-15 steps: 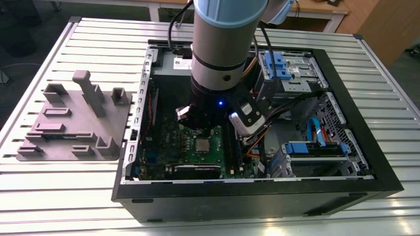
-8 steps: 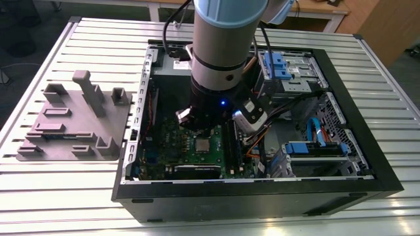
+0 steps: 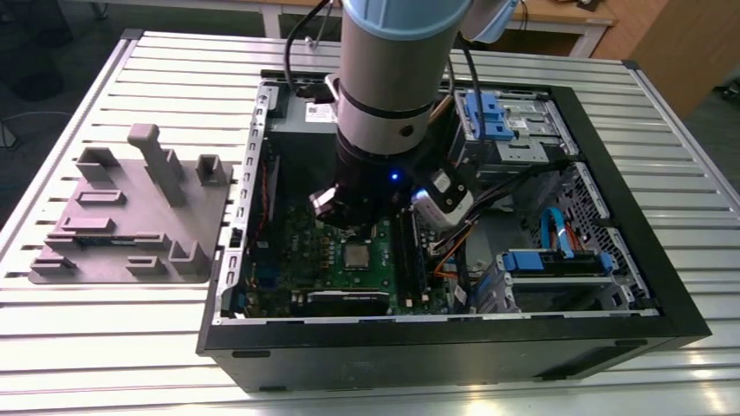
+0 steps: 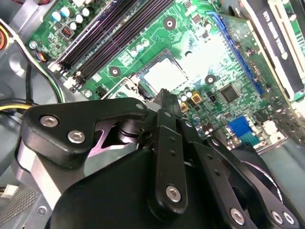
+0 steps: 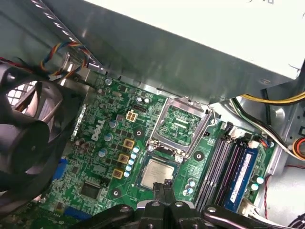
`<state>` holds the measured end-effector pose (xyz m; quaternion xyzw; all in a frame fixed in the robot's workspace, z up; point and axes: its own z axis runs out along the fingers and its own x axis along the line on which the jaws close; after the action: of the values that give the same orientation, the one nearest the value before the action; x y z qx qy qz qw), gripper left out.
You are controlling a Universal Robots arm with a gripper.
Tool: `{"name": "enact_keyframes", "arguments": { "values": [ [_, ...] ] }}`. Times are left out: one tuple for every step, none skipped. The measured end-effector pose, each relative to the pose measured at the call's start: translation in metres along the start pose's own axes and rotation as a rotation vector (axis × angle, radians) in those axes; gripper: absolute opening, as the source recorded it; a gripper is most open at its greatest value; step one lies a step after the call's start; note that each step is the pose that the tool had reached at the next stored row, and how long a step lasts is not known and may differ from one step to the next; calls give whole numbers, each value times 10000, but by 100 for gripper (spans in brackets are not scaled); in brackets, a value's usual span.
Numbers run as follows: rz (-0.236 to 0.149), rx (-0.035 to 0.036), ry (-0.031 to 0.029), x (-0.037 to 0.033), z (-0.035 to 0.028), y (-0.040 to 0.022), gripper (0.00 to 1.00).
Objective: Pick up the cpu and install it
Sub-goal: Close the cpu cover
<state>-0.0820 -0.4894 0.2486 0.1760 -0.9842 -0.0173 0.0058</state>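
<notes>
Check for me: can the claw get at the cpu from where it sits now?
Probably yes. The claw hangs just above the cpu, which lies flat on the motherboard with the metal frame open beside it. Nothing crosses between them. The claw looks shut, though.

Pretty cramped around the claw. Right in front of it, flat cpu, low on the board. Just beyond, flipped-open metal socket frame, then the grey power supply wall farther on. Big black fan close on one flank, memory slots and loose cables on the other. Free way only upward through the open side of the case.
</notes>
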Motion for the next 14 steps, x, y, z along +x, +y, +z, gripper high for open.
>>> {"name": "enact_keyframes", "arguments": {
  "values": [
    [-156,3,3,0,0,0,10],
    [-338,4,9,1,0,0,10],
    [-515,7,18,1,0,0,10],
    [-695,8,25,1,0,0,10],
    [-892,8,31,1,1,0,10],
    [-1070,10,38,1,3,0,10],
    [-1253,10,44,1,4,0,10],
    [-1429,12,51,1,5,0,10],
    [-1603,12,57,1,6,0,10],
    [-1772,13,63,1,6,0,10],
    [-1942,13,68,0,7,0,10],
    [-2112,15,75,1,8,-1,10],
    [-2279,16,81,1,8,-1,10],
    [-2466,17,87,1,9,-1,10]
  ]
}}
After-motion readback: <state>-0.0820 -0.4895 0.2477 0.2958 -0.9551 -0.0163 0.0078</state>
